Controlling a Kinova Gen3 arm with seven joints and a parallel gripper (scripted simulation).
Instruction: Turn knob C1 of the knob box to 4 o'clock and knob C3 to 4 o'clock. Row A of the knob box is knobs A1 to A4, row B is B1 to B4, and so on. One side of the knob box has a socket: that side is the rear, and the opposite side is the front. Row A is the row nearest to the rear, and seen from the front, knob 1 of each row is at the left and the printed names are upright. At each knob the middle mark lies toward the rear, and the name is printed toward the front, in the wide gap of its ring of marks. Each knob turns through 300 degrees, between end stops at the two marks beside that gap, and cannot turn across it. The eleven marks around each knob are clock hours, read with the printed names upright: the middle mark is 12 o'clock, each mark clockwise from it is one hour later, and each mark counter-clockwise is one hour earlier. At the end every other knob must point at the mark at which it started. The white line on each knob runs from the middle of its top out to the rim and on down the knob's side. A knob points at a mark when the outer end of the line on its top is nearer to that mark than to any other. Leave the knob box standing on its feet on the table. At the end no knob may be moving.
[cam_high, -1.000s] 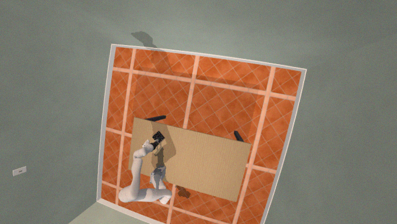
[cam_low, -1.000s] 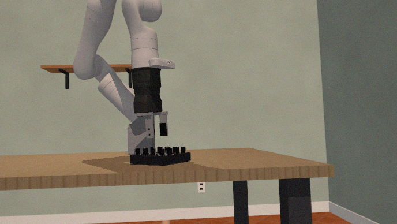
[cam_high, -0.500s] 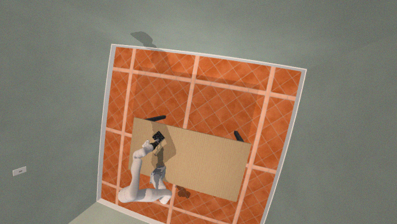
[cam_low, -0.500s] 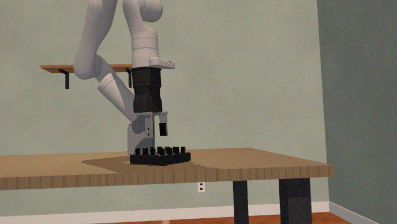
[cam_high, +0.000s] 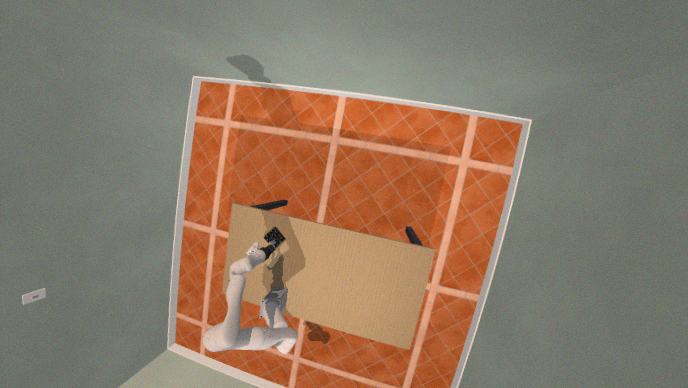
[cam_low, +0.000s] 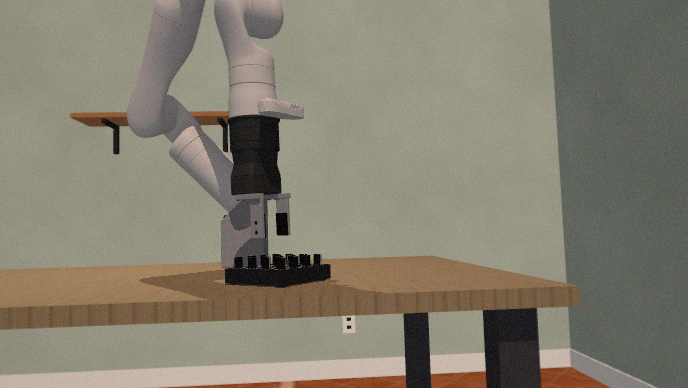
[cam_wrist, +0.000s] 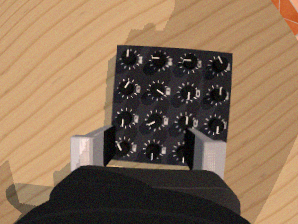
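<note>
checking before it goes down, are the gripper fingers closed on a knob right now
No, the gripper stands open above the knob box, with a gap between its fingertips and the knobs.

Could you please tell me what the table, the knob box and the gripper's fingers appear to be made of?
Table: probably wood or wood-look laminate, matte, with visible grain.
Knob box: likely plastic, though painted metal is possible; dark and dull.
Fingers: perhaps metal, smooth light grey, with black, possibly rubber pads.
</note>
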